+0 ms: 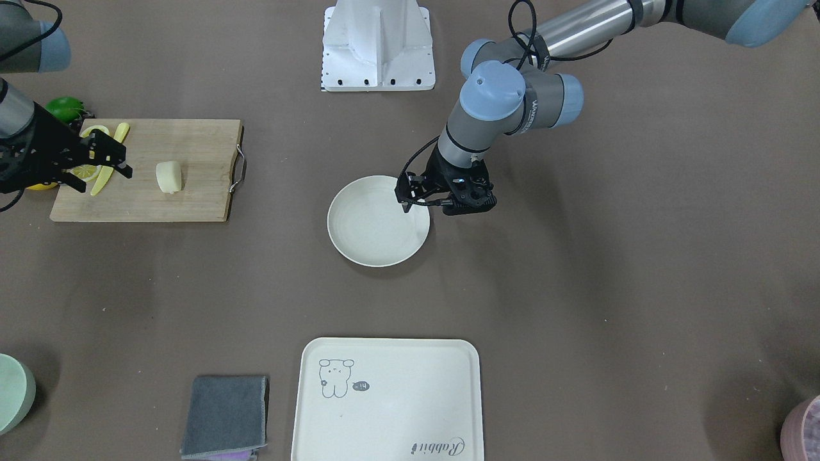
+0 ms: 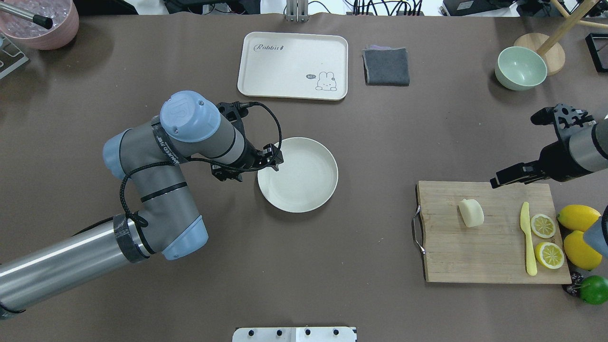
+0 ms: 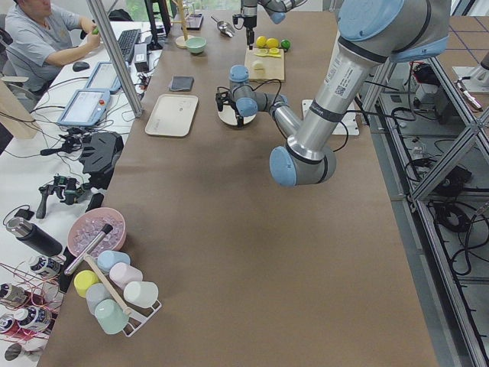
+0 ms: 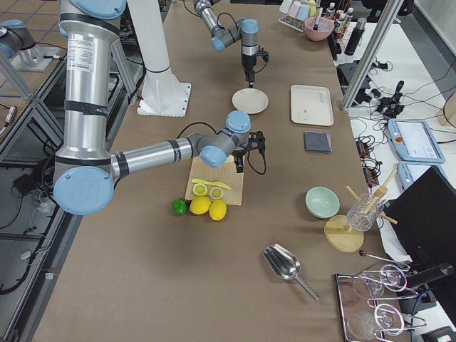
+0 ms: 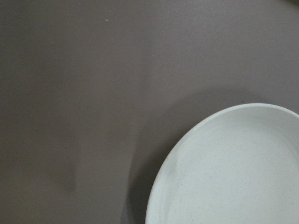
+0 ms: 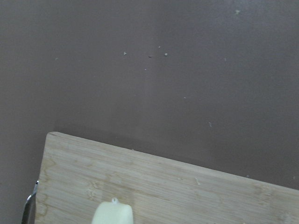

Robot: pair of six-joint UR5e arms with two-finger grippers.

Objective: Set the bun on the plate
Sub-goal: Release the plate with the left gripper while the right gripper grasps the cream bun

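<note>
The bun [image 2: 471,213] [image 1: 169,177], a pale cream block, lies on a wooden cutting board [image 2: 494,256], and its top shows at the bottom of the right wrist view [image 6: 112,213]. The off-white round plate [image 2: 304,190] [image 1: 371,230] [image 5: 233,177] sits mid-table with nothing on it. My left gripper [image 2: 277,159] [image 1: 405,197] hangs over the plate's rim on the robot's left side; it looks open and holds nothing. My right gripper [image 1: 125,161] [image 2: 498,181] is above the board's far right part, open and apart from the bun.
A yellow knife [image 2: 527,237], lemon slices [image 2: 543,225], whole lemons [image 2: 577,217] and a lime [image 2: 593,289] crowd the board's right end. Along the far edge stand a white rabbit tray [image 2: 285,71], a grey cloth [image 2: 386,66], a mint bowl [image 2: 520,68] and a pink bowl [image 2: 40,23].
</note>
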